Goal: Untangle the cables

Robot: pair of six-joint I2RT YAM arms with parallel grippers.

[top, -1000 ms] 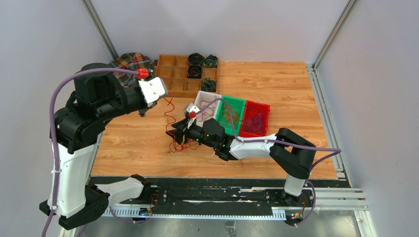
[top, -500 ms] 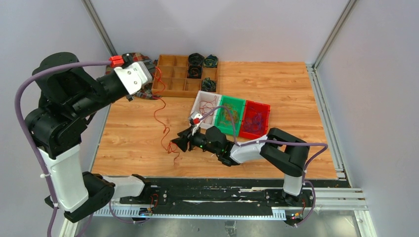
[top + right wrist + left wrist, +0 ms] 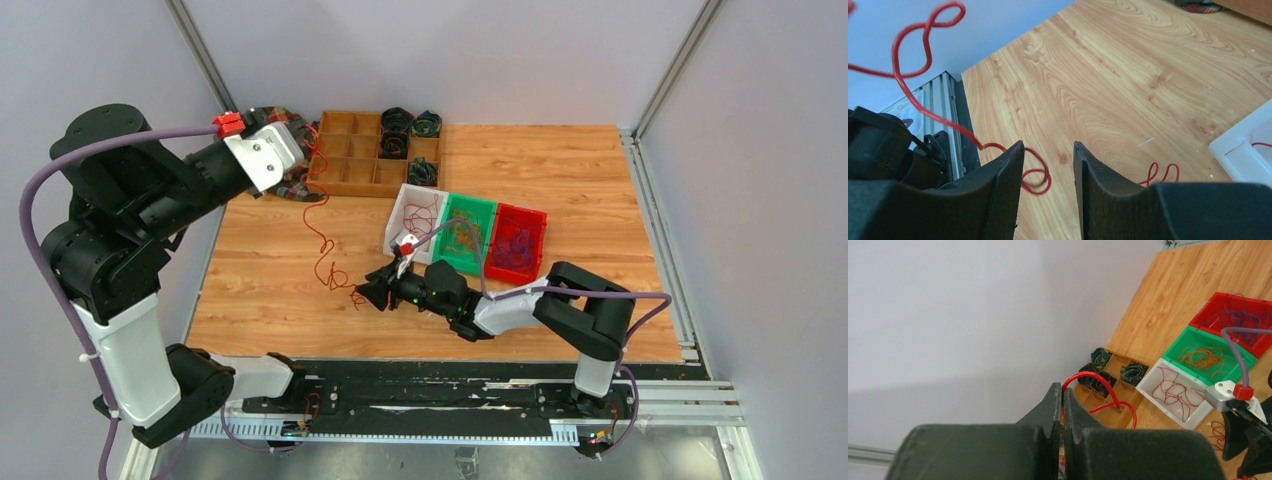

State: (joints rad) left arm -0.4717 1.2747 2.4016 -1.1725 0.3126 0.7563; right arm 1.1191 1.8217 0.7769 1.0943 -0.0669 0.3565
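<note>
The left end effector (image 3: 1062, 399), raised over the far-left corner of the wooden table (image 3: 560, 170), is pinching a thin red flexible wire (image 3: 322, 235) between fully closed jaws. The wire is hanging from it in loops down to a small red tangle (image 3: 340, 281) lying left of centre, toward the table's near edge. The right end effector (image 3: 1048, 172) is reaching low just beside that tangle, jaws standing moderately apart and gripping nothing. At mid-table, a white plastic tray (image 3: 396, 225) is holding loose red wires (image 3: 425, 215), a green plastic tray (image 3: 470, 199) orange wires (image 3: 462, 232), and a red plastic tray (image 3: 520, 208) purple wires (image 3: 515, 240).
</note>
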